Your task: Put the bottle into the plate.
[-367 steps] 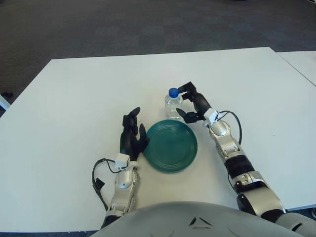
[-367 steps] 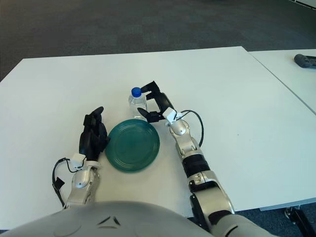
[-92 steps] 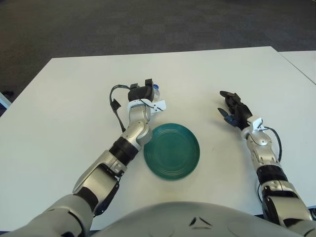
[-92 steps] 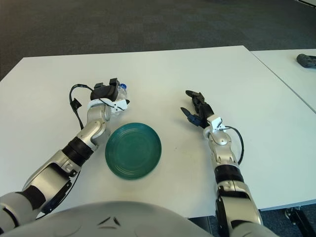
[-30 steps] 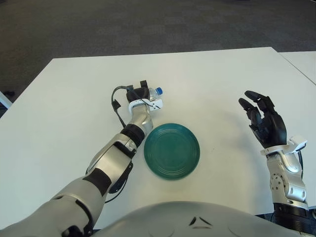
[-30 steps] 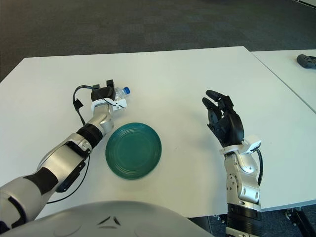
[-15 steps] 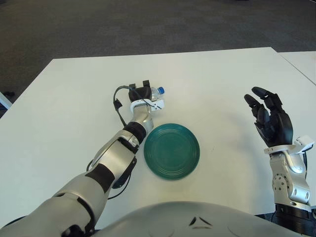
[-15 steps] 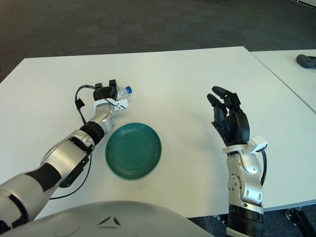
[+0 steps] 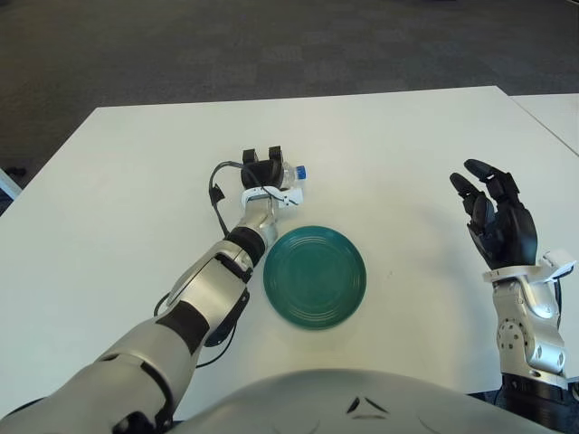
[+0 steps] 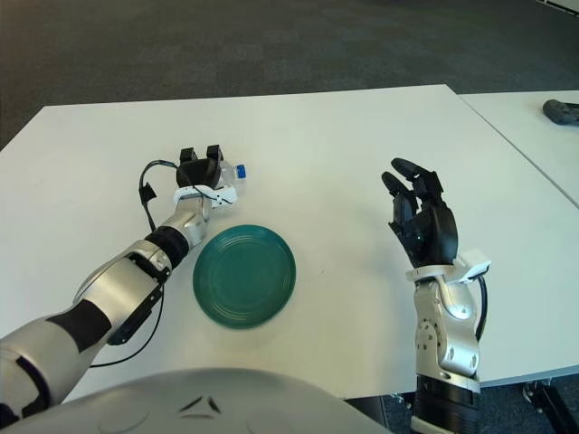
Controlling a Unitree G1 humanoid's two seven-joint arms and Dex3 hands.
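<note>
The bottle point(image 9: 289, 172) is gripped in the left hand point(image 9: 261, 169), beyond the plate point(image 9: 315, 276) and a little to its left. It is tipped onto its side, with the blue cap point(image 9: 301, 171) pointing toward the right, and only the cap and a short stretch of clear body show past the dark fingers point(image 10: 214, 152) that curl around it. Whether the bottle touches the table point(image 9: 136, 163) or is held just above it cannot be told. It is near the plate's far-left rim, apart from it.

The plate is dark green and round, with ringed ridges inside, lying flat on the white table with nothing in it. The left forearm runs from the hand down past the plate's left edge toward the robot's body, a black cable point(image 9: 217, 193) looping at the wrist.

The right hand point(image 9: 496, 222) is well to the right of the plate, raised upright with its palm turned toward the plate and its fingers point(image 10: 403, 168) spread and loose, holding nothing. Its wrist and silver forearm drop straight down below it.

Far off to the right of the plate, on a neighbouring table point(image 10: 534, 127), a dark object point(image 10: 562, 110) lies at the edge of the right eye view; what it is cannot be told.
</note>
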